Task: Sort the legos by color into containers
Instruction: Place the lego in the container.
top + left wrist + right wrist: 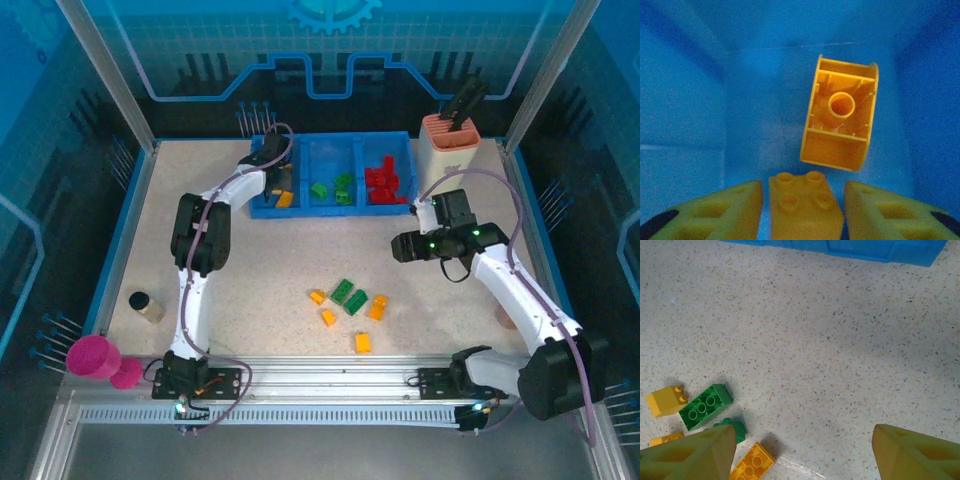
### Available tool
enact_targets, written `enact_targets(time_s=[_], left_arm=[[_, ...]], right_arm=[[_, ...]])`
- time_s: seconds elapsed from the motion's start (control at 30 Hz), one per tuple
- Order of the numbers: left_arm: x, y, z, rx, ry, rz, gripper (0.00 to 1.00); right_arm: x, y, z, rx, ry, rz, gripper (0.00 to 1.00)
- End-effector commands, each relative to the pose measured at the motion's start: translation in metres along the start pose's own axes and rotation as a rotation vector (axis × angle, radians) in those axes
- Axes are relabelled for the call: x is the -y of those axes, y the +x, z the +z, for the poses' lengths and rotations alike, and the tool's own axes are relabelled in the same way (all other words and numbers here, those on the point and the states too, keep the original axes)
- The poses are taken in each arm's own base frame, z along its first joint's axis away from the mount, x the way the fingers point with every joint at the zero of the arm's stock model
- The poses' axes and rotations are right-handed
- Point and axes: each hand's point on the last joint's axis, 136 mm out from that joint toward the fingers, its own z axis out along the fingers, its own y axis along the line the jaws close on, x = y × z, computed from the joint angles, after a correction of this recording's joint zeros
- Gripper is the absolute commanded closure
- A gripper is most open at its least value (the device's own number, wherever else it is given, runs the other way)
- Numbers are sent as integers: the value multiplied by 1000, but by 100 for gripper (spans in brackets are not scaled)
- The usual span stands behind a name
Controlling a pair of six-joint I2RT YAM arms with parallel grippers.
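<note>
Inside blue tray [330, 211] left compartment: left pincer [804, 191] parted, loosely flanking orange brick [806, 207]. Before that tray: right pincer [805, 434] spread, empty.

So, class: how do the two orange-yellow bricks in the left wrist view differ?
The farther brick shows its hollow underside with a round tube; the nearer brick shows its studs. The farther brick lies clear of the left pincer; the nearer brick sits between its fingers. Both are orange-yellow.

Lab robot cell: aluminium frame [330, 370], blue panels [200, 40].
</note>
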Motion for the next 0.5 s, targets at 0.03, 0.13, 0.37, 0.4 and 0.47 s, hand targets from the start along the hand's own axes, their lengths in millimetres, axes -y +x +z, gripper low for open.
enact_targets(time_s=[0.03, 0.13, 0.37, 0.4, 0.47], left_arm=[[1, 0, -10, -1, 30, -9, 46], [7, -11, -29, 39, 71, -12, 42], [17, -59, -116, 210, 210, -13, 32], [17, -66, -132, 248, 225, -9, 29], [19, -72, -158, 310, 246, -10, 28]], right_arm=[[-6, -11, -1, 15, -11, -31, 26], [-7, -12, 1, 14, -16, -29, 26], [-6, -19, 3, 25, -11, -32, 26], [-4, -21, 4, 30, 0, -28, 26], [0, -23, 5, 37, 22, -29, 27]])
